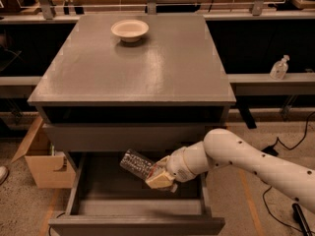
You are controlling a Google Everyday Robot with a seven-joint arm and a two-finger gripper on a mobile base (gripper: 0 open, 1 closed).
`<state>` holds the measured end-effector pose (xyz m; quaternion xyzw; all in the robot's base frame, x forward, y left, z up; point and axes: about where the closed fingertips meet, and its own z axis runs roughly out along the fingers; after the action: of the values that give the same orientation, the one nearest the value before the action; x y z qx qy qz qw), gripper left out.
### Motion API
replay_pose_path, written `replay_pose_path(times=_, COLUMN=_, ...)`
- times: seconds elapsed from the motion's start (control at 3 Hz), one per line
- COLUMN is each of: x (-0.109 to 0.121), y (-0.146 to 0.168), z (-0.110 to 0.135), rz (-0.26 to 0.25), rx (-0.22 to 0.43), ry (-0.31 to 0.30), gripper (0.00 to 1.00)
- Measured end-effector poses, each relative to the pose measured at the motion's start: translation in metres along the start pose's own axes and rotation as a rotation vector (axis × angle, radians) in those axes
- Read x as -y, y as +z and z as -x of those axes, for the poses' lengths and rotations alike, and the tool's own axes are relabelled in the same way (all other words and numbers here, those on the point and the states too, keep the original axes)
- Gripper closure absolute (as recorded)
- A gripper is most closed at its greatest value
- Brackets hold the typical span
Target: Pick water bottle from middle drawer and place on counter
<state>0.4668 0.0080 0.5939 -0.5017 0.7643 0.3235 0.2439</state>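
The water bottle [137, 163], clear ribbed plastic, lies tilted above the open middle drawer [135, 223], its free end pointing up and left. My gripper [158, 177] is shut on the bottle's lower right end and holds it over the drawer's middle, just under the closed drawer front one tier higher. My white arm [246, 161] comes in from the right. The counter [133, 68] is the broad grey top slab above.
A white bowl [129, 30] stands at the back of the counter. A small clear pump bottle [279, 68] stands on the ledge at the right. An open cardboard box [42, 156] sits on the floor left of the cabinet. Cables lie on the floor at the right.
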Motion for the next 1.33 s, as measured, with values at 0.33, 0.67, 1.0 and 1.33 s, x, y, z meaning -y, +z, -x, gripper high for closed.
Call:
replay_pose_path(times=0.33, x=-0.013, y=-0.024, z=0.037, rz=-0.04, rx=0.007, ry=-0.133, gripper=1.0)
replay_pose_path(times=0.67, x=-0.013, y=-0.024, z=0.037, rz=-0.04, rx=0.007, ry=-0.134, gripper=1.0)
replay_pose_path(times=1.0, x=-0.012, y=-0.028, z=0.046, rz=-0.053, rx=-0.011, ry=-0.166, gripper=1.0)
replay_pose_path(times=1.33, x=-0.01, y=-0.049, z=0.066, rz=-0.12, rx=-0.073, ry=-0.246, gripper=1.0)
